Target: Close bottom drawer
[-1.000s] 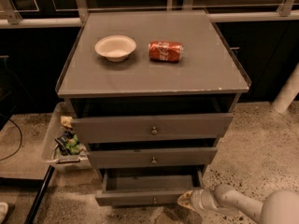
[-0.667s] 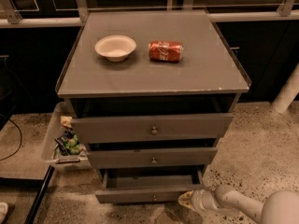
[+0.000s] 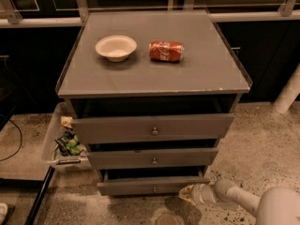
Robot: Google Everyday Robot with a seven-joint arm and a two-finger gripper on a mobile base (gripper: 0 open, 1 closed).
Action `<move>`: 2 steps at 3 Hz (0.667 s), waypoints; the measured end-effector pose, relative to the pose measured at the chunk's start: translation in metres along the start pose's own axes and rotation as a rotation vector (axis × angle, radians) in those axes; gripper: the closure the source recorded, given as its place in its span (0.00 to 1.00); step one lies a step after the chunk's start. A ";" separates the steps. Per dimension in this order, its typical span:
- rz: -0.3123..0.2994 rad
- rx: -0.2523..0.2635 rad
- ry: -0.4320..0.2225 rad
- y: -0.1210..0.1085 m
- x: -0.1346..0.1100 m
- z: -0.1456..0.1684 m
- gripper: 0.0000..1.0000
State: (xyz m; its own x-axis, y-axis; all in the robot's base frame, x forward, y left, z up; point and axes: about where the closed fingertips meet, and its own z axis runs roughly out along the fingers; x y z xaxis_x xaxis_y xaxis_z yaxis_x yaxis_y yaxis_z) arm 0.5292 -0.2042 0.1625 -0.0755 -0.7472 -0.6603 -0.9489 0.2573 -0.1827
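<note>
A grey cabinet stands on a speckled floor (image 3: 265, 144); its flat top serves as the counter (image 3: 206, 71); below it sit 3 grey drawers, each with 1 small brass knob at the centre, all drawn out a little from the frame; the top drawer (image 3: 187, 127) has the tallest front, the middle drawer (image 3: 187, 157) a lower one; the bottom drawer (image 3: 126, 187), with the slimmest front, sits lowest, just above the floor, open, with a dark strip of its inside showing behind the panel; its knob (image 3: 154, 189) faces the camera. The robot's pale arm (image 3: 241, 199) reaches in from the lower right corner, low over the floor; at its tip the pincer (image 3: 189, 194) lies just beside the right end of the bottom drawer's front, and contact cannot be made out; whether the pincer is open or closed cannot be told. A white bin (image 3: 48, 144) holding mixed items stands on the floor against the cabinet's left side. On the counter a white bowl (image 3: 116, 47) sits upright left of centre; a red soda can (image 3: 166, 51) lies on its side just right of it, apart from the bowl.
</note>
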 end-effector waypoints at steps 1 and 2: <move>0.000 0.000 0.000 0.000 0.000 0.000 0.58; -0.005 0.008 0.003 -0.006 -0.001 0.003 0.35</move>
State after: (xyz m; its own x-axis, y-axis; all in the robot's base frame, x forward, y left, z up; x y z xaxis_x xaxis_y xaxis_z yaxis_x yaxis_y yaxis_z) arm 0.5363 -0.2032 0.1617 -0.0714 -0.7504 -0.6571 -0.9468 0.2582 -0.1919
